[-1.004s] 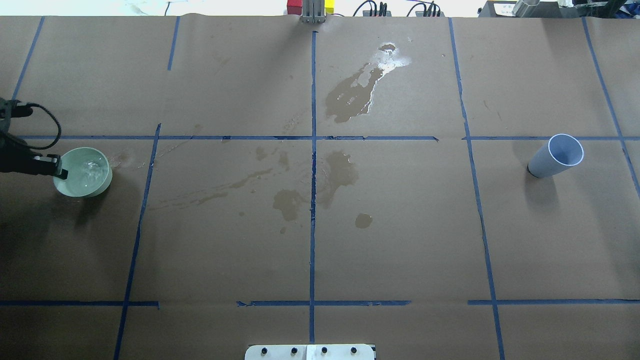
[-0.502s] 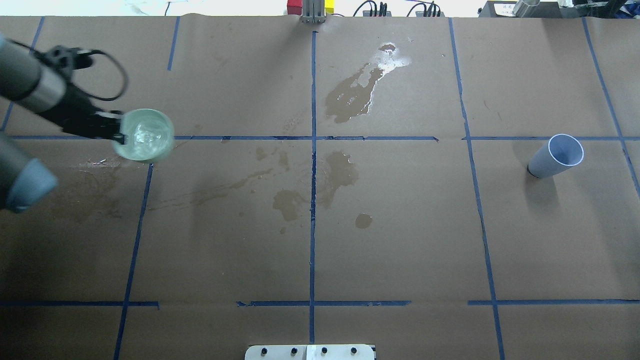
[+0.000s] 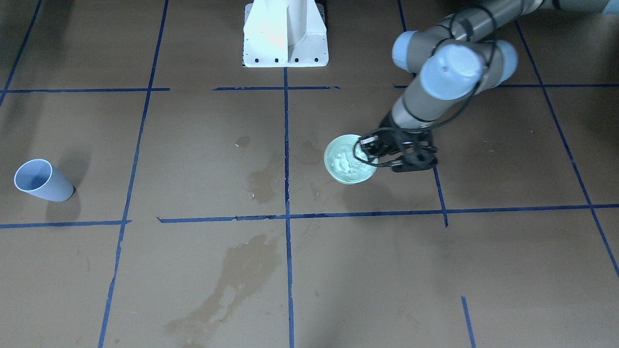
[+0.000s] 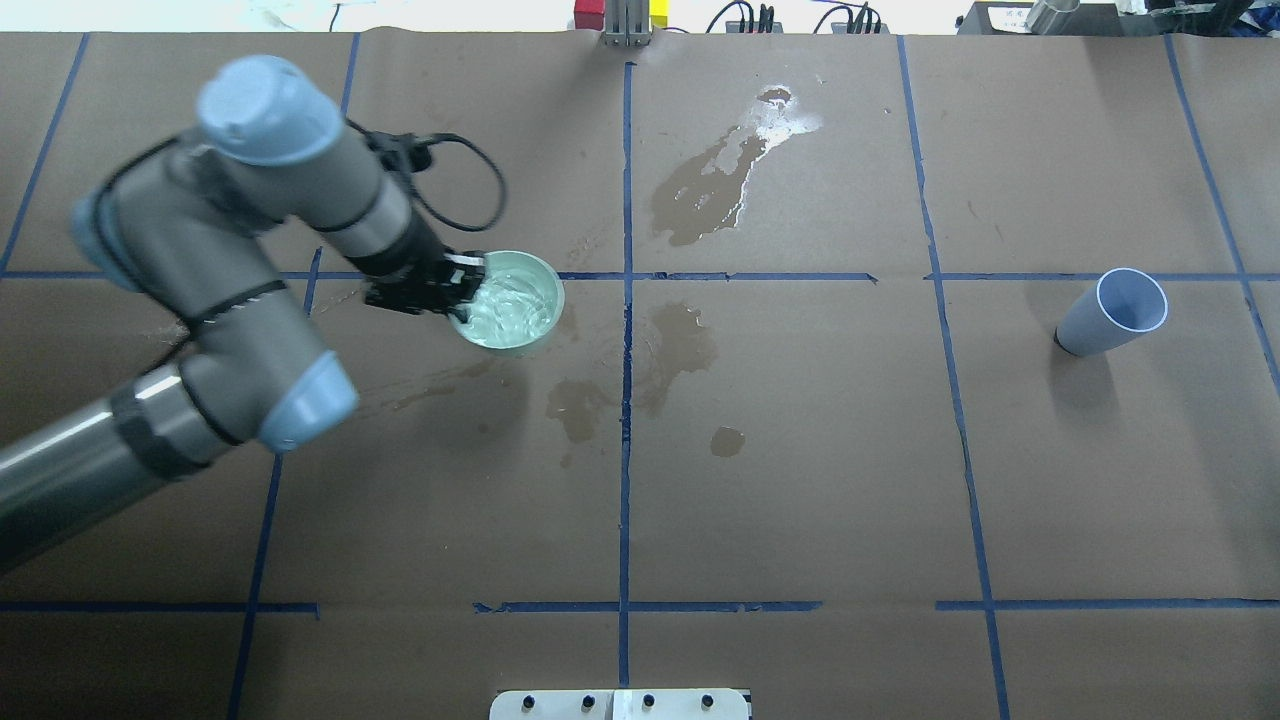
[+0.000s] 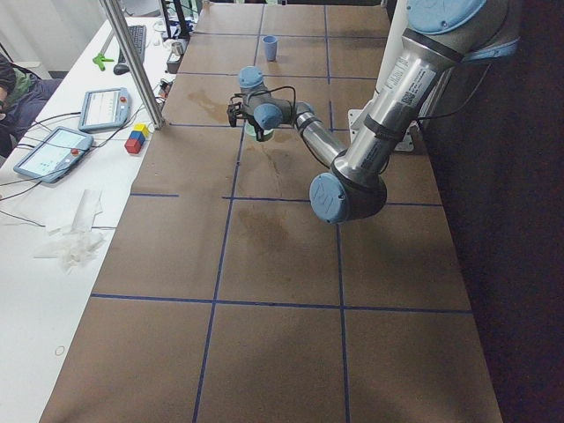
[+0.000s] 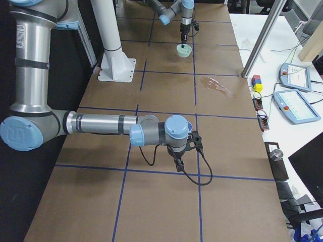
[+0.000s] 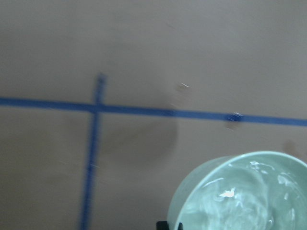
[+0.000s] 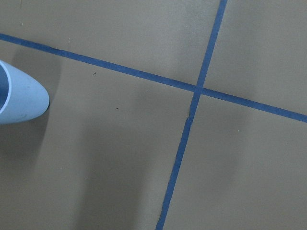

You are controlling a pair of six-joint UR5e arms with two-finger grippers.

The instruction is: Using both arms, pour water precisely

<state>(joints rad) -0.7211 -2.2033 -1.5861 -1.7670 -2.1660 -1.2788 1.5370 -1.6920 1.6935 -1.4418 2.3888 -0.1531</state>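
Note:
My left gripper (image 4: pixel 462 284) is shut on the near rim of a pale green bowl (image 4: pixel 512 300) and holds it a little above the paper, left of the centre line. The water (image 4: pixel 505 303) in the bowl ripples and glints. The bowl also shows in the front view (image 3: pixel 349 160) with the left gripper (image 3: pixel 375 153), and in the left wrist view (image 7: pixel 240 191). A pale blue cup (image 4: pixel 1113 312) stands at the far right, empty, and shows in the right wrist view (image 8: pixel 19 98). My right gripper (image 6: pixel 177 165) shows only in the right side view; it is wide open and empty.
A glinting spill (image 4: pixel 720 185) lies at the back centre. Wet stains (image 4: pixel 675 345) spread around the centre line. Blue tape lines grid the brown paper. The white pedestal (image 3: pixel 285 34) stands at the robot's side. Red and yellow blocks (image 4: pixel 610 12) sit past the far edge.
My left arm has carried the bowl from the far left edge to the right, towards the centre line. The water sloshes more. The cup has not moved.

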